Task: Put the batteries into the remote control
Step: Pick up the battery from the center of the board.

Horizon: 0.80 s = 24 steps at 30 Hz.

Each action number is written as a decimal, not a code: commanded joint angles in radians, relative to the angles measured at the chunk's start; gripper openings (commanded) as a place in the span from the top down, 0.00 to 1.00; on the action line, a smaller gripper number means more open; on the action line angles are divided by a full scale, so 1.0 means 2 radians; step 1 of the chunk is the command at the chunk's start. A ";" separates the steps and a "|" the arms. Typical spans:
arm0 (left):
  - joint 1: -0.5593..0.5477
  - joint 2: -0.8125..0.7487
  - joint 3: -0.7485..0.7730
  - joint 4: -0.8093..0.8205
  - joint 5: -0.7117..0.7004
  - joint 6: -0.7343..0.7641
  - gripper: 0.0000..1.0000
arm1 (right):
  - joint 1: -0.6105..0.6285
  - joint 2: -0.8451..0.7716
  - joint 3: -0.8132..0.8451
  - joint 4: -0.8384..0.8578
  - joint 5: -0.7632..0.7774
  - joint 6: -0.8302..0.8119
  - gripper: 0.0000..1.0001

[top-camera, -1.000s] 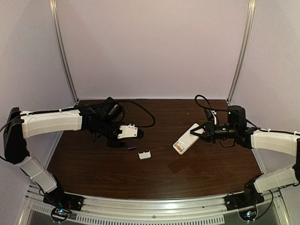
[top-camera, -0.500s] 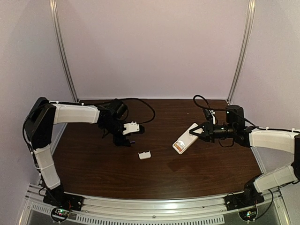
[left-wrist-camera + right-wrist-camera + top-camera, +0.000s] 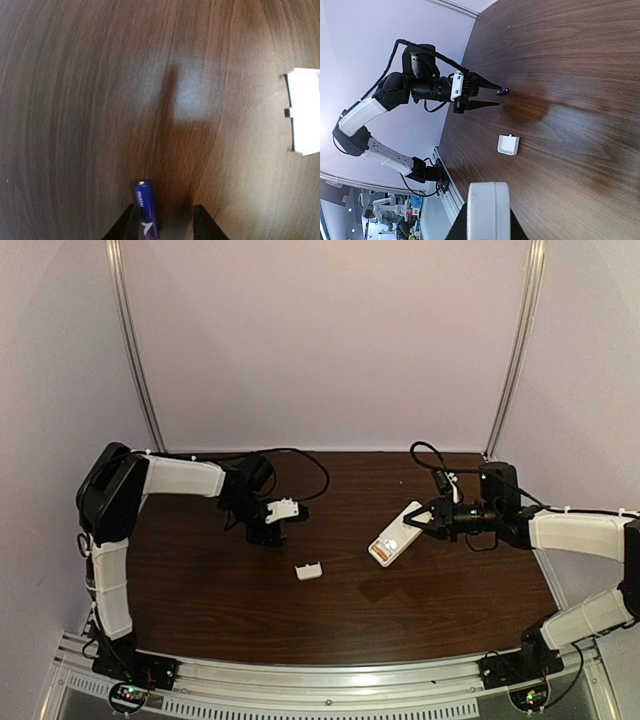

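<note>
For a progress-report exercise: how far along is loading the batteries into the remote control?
Not done yet: the flat white cover piece lies off on the table, and an orange battery seems seated in the white rectangular remote control. In hand: the right gripper holds that remote tilted; the left gripper, jaws open, straddles the slim purple battery. Left: grasping and inserting it.
</note>
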 commanded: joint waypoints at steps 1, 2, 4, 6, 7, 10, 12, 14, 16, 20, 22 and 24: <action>0.004 0.029 0.022 -0.021 0.005 -0.005 0.69 | -0.006 -0.002 0.017 0.001 -0.006 -0.012 1.00; 0.005 0.032 0.024 -0.023 0.002 -0.006 0.73 | -0.008 -0.004 0.017 0.000 -0.006 -0.013 1.00; 0.007 0.037 0.027 -0.030 0.001 -0.006 0.79 | -0.011 -0.007 0.017 -0.004 -0.006 -0.015 1.00; 0.007 0.039 0.028 -0.040 0.003 -0.003 0.85 | -0.012 -0.009 0.017 -0.009 -0.007 -0.018 1.00; 0.007 0.039 0.029 -0.045 0.008 -0.001 0.87 | -0.013 -0.011 0.017 -0.010 -0.007 -0.019 1.00; 0.007 0.036 0.030 -0.063 0.016 -0.008 0.89 | -0.014 -0.012 0.016 -0.011 -0.008 -0.019 1.00; 0.001 0.031 0.020 -0.071 0.009 -0.007 0.89 | -0.014 -0.014 0.014 -0.011 -0.007 -0.019 1.00; -0.006 0.016 0.003 -0.063 0.012 -0.012 0.93 | -0.013 -0.015 0.011 -0.010 -0.008 -0.019 1.00; -0.008 -0.008 -0.016 -0.044 0.022 -0.024 0.98 | -0.014 -0.014 0.007 -0.007 -0.009 -0.016 1.00; -0.044 -0.078 -0.057 -0.022 0.017 -0.017 1.00 | -0.005 -0.010 -0.012 0.022 -0.019 0.001 1.00; -0.068 -0.119 -0.078 -0.010 0.018 -0.010 1.00 | 0.006 -0.010 -0.015 0.021 -0.020 -0.001 1.00; -0.094 -0.166 -0.099 0.005 0.024 -0.005 1.00 | 0.015 -0.011 -0.021 0.023 -0.015 0.000 1.00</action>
